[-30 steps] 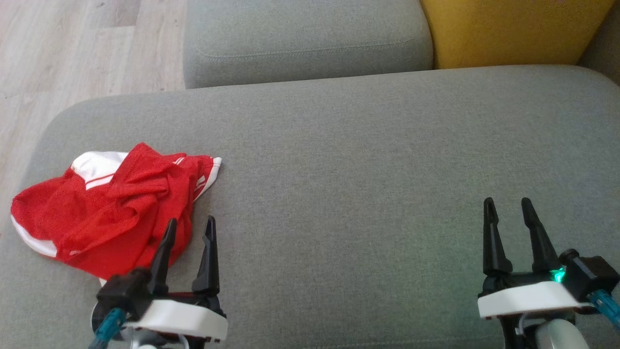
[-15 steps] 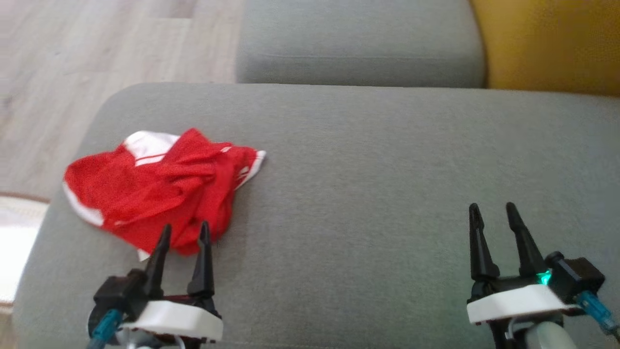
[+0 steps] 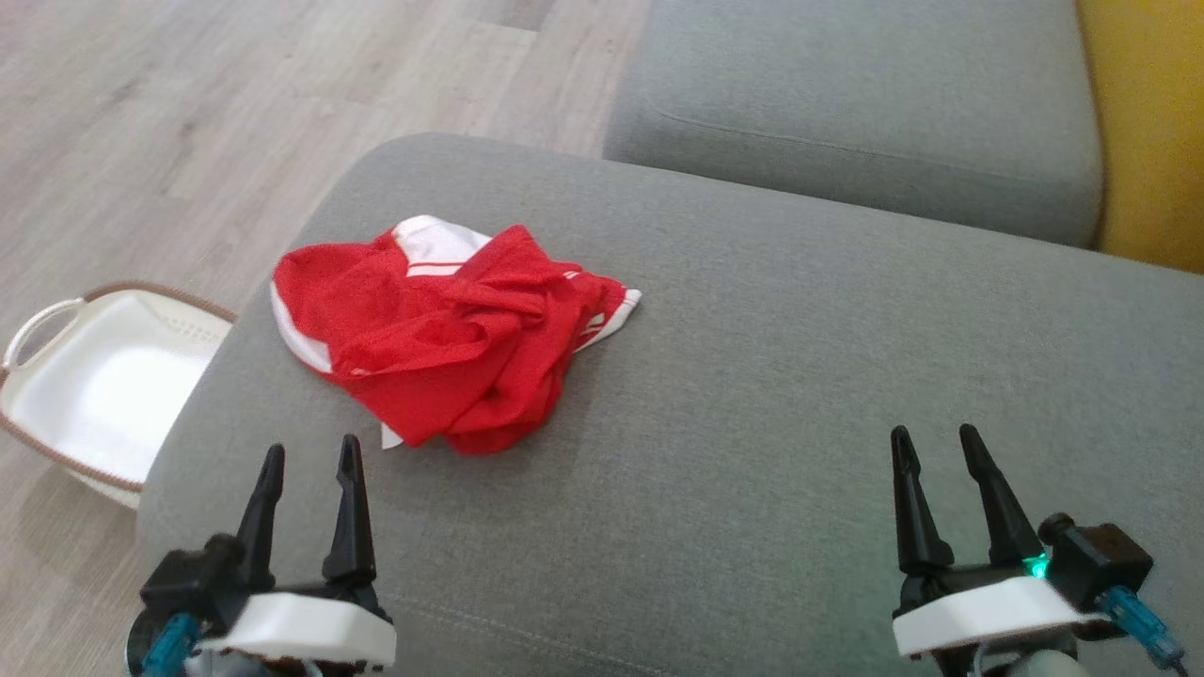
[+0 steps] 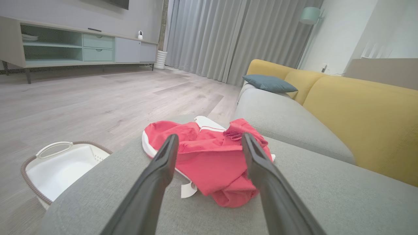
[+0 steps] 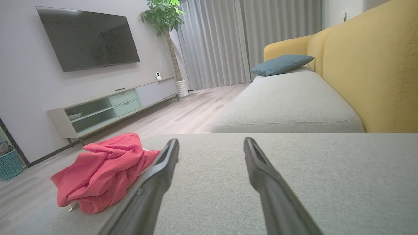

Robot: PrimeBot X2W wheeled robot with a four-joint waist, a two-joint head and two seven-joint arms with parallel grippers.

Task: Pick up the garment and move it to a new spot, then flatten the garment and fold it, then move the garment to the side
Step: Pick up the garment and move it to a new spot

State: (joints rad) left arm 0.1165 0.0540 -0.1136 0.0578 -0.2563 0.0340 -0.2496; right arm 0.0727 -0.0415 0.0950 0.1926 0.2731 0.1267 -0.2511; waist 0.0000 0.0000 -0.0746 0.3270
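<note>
Well, you had the red-and-white garment (image 3: 451, 338) lying crumpled near the left end of the grey sofa cushion (image 3: 771, 404), not yet picked up. Your left gripper (image 3: 312, 445) sat just short of the cloth's near edge, its fingers spread apart with nothing between them. Your right gripper (image 3: 934, 431) was well apart from the garment, over bare cushion, fingers likewise parted and empty. Down on the wooden floor (image 3: 188, 113), beside the cushion's left end, you had a white basket (image 3: 103, 376) with a brown rim. A yellow backrest (image 3: 1148, 122) stood at the far right.
</note>
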